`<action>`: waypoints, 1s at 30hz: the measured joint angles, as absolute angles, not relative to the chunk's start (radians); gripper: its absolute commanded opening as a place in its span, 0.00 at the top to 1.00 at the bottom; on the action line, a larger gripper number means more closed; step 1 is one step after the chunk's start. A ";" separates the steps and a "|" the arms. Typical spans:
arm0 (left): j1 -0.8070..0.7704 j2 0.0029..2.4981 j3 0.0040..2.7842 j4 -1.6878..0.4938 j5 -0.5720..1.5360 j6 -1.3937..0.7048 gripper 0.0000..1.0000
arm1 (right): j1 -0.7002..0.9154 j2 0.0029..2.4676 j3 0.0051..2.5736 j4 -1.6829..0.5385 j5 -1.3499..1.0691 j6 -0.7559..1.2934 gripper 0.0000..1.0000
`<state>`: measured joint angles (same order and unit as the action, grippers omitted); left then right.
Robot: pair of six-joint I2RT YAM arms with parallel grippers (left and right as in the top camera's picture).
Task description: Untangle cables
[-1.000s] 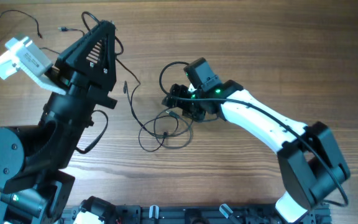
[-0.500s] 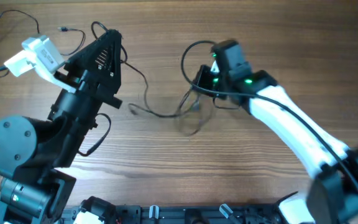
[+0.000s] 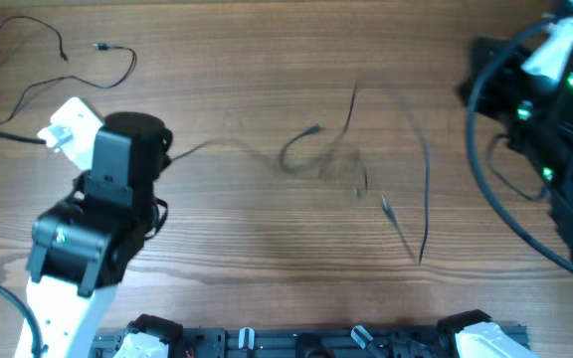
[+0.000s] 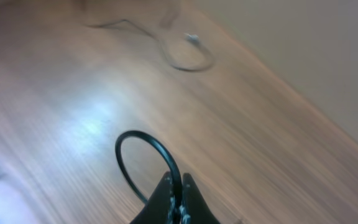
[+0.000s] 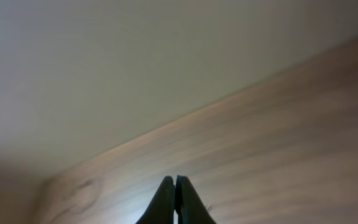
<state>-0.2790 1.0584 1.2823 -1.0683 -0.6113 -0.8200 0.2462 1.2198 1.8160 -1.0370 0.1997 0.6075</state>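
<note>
Overhead, thin black cables (image 3: 427, 189) are seen spread loose and blurred across the middle of the wooden surface (image 3: 267, 288). One strand is curled into a small open ring (image 3: 288, 159) near the centre. A longer strand is stretched down the right of the group, and a small plug (image 3: 386, 207) is seen just left of it. A separate cord (image 3: 99, 46) is laid in the far left corner, well apart from the rest.

The left arm (image 3: 97, 219) is set at the lower left and the right arm (image 3: 540, 109) at the far right edge. Neither arm is over the central strands. Part of each tool can be made out from above.

From the left wrist, the left tool (image 4: 176, 185) is seen with its jaws pressed together. A black loop (image 4: 132, 146) of cord is pinched at their tips and curls out to the left, above the surface. Farther off, a curled strand with a pale plug (image 4: 193, 38) is seen lying flat.

From the right wrist, the right tool (image 5: 175, 182) is seen with its jaws closed tight. Nothing is seen between them. Only blurred wood and a plain wall are seen beyond it.
</note>
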 measured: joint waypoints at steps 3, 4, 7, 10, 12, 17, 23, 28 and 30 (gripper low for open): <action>-0.117 1.093 1.282 -1.104 -0.611 -0.889 0.96 | 0.139 1.230 1.824 -1.190 0.421 0.627 0.96; -0.063 1.098 1.282 -1.106 -0.584 -0.900 0.96 | 0.095 1.239 1.824 -1.201 0.424 0.631 0.96; 0.038 1.108 1.282 -1.107 -0.461 -0.909 0.96 | 0.049 1.269 1.824 -1.200 0.293 0.601 0.74; 0.048 1.110 1.282 -1.091 -0.384 -0.912 0.96 | 0.049 1.322 1.824 -1.199 0.080 0.517 0.53; 0.048 1.110 1.282 -1.070 -0.326 -0.912 0.96 | 0.049 1.397 1.824 -1.230 -0.138 0.424 0.33; 0.048 1.117 1.282 -0.977 -0.102 -0.813 0.59 | 0.092 1.558 1.811 -1.332 -0.387 0.232 0.11; 0.048 1.170 1.282 -1.002 -0.037 -0.768 0.05 | 0.261 1.728 1.743 -1.338 -0.433 0.137 0.00; 0.048 1.233 1.282 -1.017 0.046 -0.748 0.05 | 0.404 1.834 1.742 -1.251 -0.423 0.157 0.00; 0.044 1.249 1.282 -1.017 0.123 -0.678 0.03 | 0.444 1.865 1.742 -1.208 -0.421 0.186 0.00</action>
<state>0.0437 1.2488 1.2823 -1.0172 0.1230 -0.6785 0.4438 1.8648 1.7416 -1.2083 -0.4213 0.1864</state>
